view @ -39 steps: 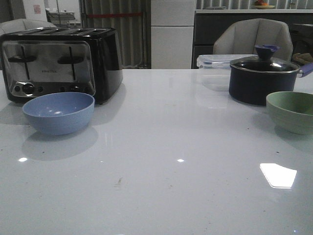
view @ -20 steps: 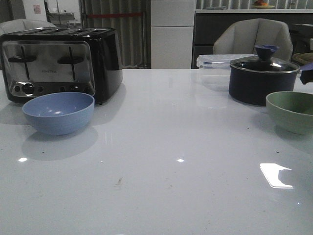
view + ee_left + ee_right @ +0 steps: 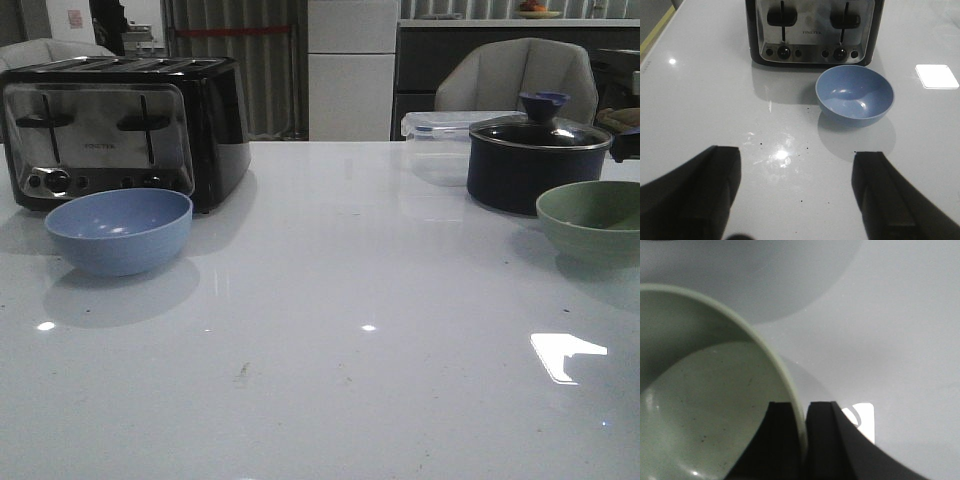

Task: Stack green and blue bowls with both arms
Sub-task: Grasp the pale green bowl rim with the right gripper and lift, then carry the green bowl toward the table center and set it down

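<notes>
Right gripper (image 3: 801,440) pinching green bowl (image 3: 705,400) rim (wrist view only)

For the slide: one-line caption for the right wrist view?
Right gripper pinches the green bowl rim above the white table.

We see a matte, smooth green bowl (image 3: 700,405) pinched between the right gripper's (image 3: 802,440) black fingers; ahead of the left gripper (image 3: 795,195), a matte blue bowl (image 3: 855,95), a chrome-faced toaster (image 3: 812,30), and a glossy white table (image 3: 705,110).

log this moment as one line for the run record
phase: grasp green bowl | right gripper: shut on green bowl rim | left gripper: open, short of blue bowl | bowls: apart, unstacked
</notes>
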Controlling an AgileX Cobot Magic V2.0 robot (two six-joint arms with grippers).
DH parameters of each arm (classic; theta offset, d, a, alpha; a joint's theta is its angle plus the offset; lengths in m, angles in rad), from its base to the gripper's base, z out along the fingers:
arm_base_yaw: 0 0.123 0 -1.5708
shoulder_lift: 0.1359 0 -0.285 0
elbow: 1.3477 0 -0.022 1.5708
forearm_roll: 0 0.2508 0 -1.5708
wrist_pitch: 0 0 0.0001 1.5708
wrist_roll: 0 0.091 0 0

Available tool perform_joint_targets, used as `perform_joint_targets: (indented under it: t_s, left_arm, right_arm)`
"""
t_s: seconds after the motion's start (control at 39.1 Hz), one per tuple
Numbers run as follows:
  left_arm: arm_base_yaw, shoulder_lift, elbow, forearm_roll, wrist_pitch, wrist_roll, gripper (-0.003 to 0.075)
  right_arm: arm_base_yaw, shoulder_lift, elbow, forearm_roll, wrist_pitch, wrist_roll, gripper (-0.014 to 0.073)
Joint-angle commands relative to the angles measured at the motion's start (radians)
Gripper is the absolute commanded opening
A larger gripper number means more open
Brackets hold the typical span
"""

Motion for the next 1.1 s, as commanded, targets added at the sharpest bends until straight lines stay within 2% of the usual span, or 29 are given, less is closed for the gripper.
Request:
perform_joint_targets:
  t_s: [0.0,0.18,0.43,0.72,0.92,1.07]
  left_arm:
    - [-0.006,0.011,-0.031,-0.008,-0.079,-0.008,0.0528]
    - [-0.006,0.011,-0.031,-0.009,-0.079,-0.008,0.0528]
    - [-0.006,0.011,-0.031,-0.009,-0.079,-0.008,0.0528]
    - [-0.006,0.011,-0.031,-0.009,-0.079,-0.008,0.0528]
    - [-0.006,0.011,-0.031,-0.009,-0.079,-0.008,0.0528]
    - [-0.006,0.011,-0.031,-0.009,-0.079,-0.008,0.0528]
  right_arm:
    - [0.015,-0.118,-0.026,0.006,-0.003,-0.01,0.0005]
    - [0.097,-0.238,-0.025,0.011,-0.001,-0.034,0.0005]
    - [0.28,-0.351,-0.007,0.033,0.002,-0.044,0.0005]
    - [0.483,-0.347,0.121,0.089,-0.066,-0.044,0.0005]
    - [0.576,-0.322,0.227,0.157,-0.157,-0.044,0.0005]
    - [0.629,-0.271,0.243,0.183,-0.167,-0.044,0.0005]
